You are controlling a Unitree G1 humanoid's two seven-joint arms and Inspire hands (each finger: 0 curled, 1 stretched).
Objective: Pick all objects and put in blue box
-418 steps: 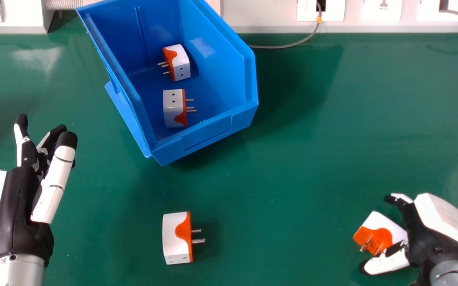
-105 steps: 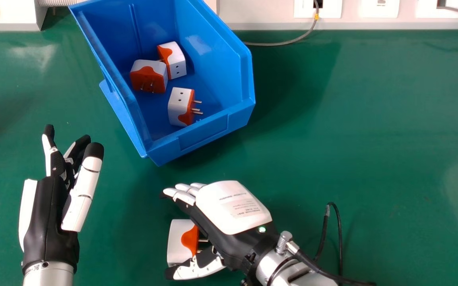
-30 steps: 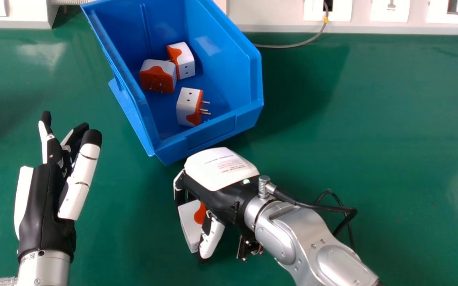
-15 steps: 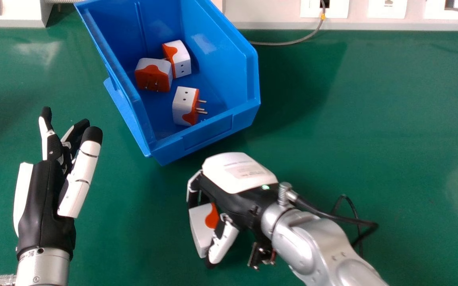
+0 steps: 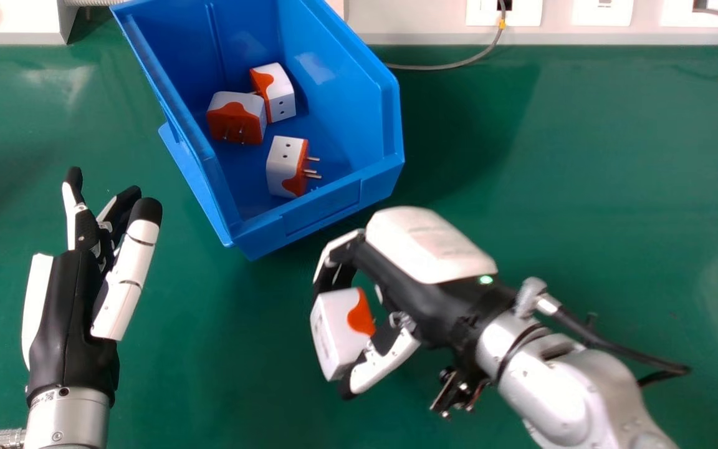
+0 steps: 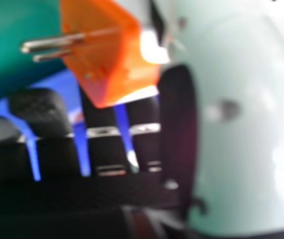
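Head view: right hand [image 5: 437,302] closed round a white-and-orange plug adapter [image 5: 334,330], fingers at one side, thumb at the other. Adapter sits at the finger end, ahead of the palm, tilted, nearer the robot than the blue box [image 5: 346,106] and apart from it. Three adapters [image 5: 234,121] [image 5: 279,96] [image 5: 284,165] inside box, on its floor. Box on green tabletop [image 5: 621,212]. Left hand [image 5: 63,318] at view's left, fingers extended, relaxed. Small printed code on its wrist collar.

Right hand view: same held adapter between fingers and thumb; metal prongs [image 6: 52,44] point away from thumb. Blue shows through finger gaps.
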